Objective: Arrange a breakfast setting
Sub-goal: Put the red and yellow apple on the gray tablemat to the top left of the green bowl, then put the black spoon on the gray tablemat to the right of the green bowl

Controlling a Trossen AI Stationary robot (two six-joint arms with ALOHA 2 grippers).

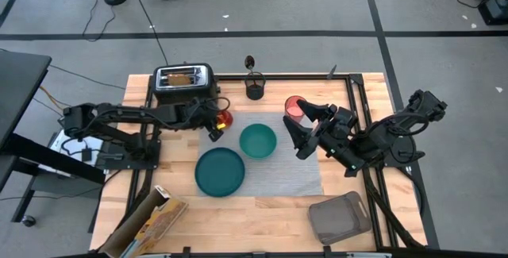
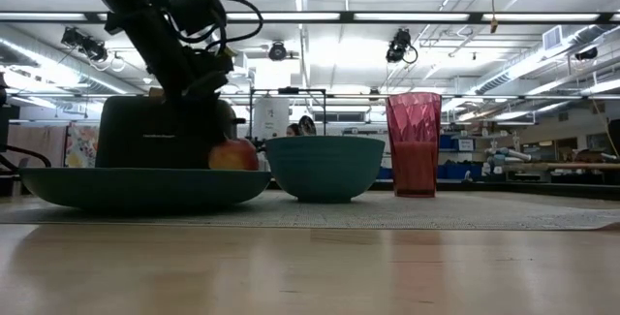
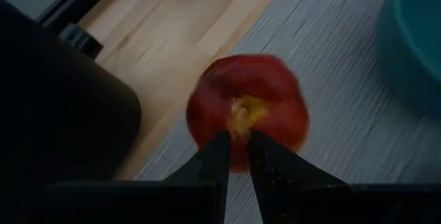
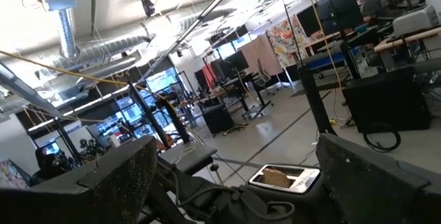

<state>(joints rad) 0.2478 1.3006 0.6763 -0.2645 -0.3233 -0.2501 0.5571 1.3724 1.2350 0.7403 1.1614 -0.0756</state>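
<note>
On the wooden counter [image 1: 262,210], the grey placemat [image 1: 298,175] is lying mid-surface. The left hand [image 3: 236,156] is hovering over the apple [image 3: 248,110] at the placemat's far-left corner, fingers nearly closed, gripping nothing. The right hand [image 1: 302,135] is gaping wide and empty above the placemat's right edge, beside the pink cup [image 1: 294,107]. Plate [image 1: 220,171] and bowl [image 1: 258,140] are sitting on the placemat.
</note>
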